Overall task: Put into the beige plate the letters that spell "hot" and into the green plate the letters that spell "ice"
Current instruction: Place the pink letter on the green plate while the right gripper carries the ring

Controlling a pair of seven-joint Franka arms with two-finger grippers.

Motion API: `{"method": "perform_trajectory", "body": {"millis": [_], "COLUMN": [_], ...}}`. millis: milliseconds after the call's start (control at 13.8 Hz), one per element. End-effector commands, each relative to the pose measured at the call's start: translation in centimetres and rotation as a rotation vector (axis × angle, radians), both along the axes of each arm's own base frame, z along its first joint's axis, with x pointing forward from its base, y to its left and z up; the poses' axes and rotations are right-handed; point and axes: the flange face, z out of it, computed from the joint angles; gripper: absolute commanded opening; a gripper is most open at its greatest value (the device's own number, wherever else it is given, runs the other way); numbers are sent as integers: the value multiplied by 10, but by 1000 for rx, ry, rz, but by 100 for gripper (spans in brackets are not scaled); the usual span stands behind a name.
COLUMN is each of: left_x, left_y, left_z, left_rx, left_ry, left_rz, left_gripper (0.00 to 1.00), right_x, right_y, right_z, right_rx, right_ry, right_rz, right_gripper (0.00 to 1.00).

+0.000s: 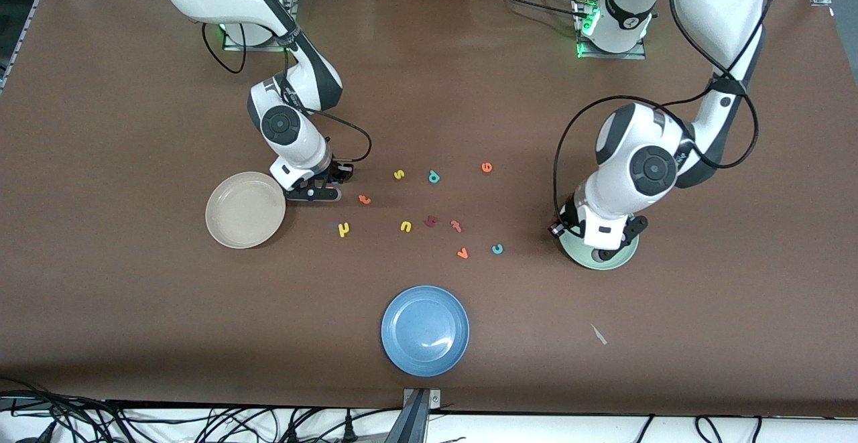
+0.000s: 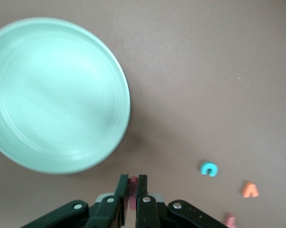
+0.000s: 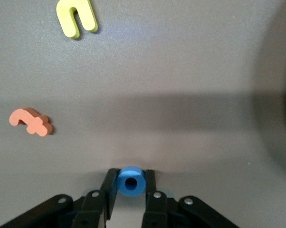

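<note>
My right gripper (image 1: 323, 192) (image 3: 131, 183) is low over the table beside the beige plate (image 1: 245, 210), shut on the blue "o" (image 3: 131, 180). The orange "t" (image 1: 364, 199) (image 3: 31, 122) and yellow "h" (image 1: 344, 230) (image 3: 76, 16) lie close by on the table. Over the rim of the green plate (image 1: 590, 263) (image 2: 52, 95), my left gripper (image 1: 603, 247) (image 2: 132, 187) is shut on a reddish bar, the "i" (image 2: 132, 181). The teal "c" (image 1: 497, 248) (image 2: 209, 168) lies near that plate. Farther from the front camera sits the orange "e" (image 1: 486, 167).
A blue plate (image 1: 425, 330) sits near the front edge. Scattered mid-table are a yellow "s" (image 1: 399, 174), teal "p" (image 1: 434, 176), yellow "u" (image 1: 405, 226), a dark red letter (image 1: 431, 221), a pinkish letter (image 1: 456, 226) and an orange "v" (image 1: 462, 253) (image 2: 250, 190).
</note>
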Motion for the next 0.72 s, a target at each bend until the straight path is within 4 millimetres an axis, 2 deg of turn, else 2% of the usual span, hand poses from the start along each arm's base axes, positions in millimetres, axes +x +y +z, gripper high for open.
{"method": "perform_trajectory", "body": {"millis": [0,145,217,362,507,652], "left_x": [-7,-9,-15,-20,-26,-27], "left_y": [26,44,51,63,67,80], "left_z": [-6,-14,-23,-38,-50,-63], "left_rx": [12,5,-2,-12,-27,-38], "left_ry": [6,12,23,36,48,51], "left_rz": [-166,-271,-352,-495,-611,-708], "left_gripper": [0,0,0,0,0,0], "right_x": [4,14,25,52,67,81], "right_y": [5,3,2,-12,-40,-72], "right_z": [-5,6,19,46,63,68], "right_rx": [-3,-10,-25,-71,-81,-81], "right_ry": [-3,7,25,76,73,60], "right_rz": [-1,-2,-2,2,82,165], "right_gripper": [24,19,17,17,17,14]}}
